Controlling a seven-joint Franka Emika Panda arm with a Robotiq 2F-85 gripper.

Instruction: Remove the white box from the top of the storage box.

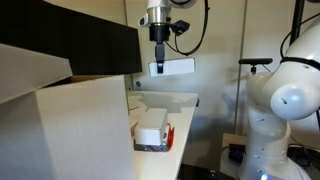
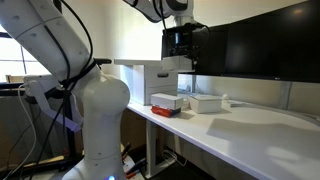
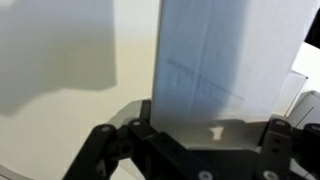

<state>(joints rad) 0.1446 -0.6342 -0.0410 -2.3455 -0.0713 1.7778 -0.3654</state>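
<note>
My gripper (image 1: pixel 159 66) is shut on the white box (image 1: pixel 176 66) and holds it high in the air, well above the table. Both also show in an exterior view, the gripper (image 2: pixel 178 60) and the box (image 2: pixel 172 66). In the wrist view the white box (image 3: pixel 225 50) fills the space between my jaws (image 3: pixel 207 128). The storage box (image 1: pixel 167 136), low with red sides and a white box on top, sits on the white table below, near the table's edge; it also shows in an exterior view (image 2: pixel 163 110).
A huge pale cardboard carton (image 1: pixel 70 120) stands on the table beside the storage box, also seen in an exterior view (image 2: pixel 140 80). A black monitor (image 2: pixel 260 45) is behind. Another flat white box (image 2: pixel 205 102) lies on the table. The robot base (image 1: pixel 285 100) stands beside the table.
</note>
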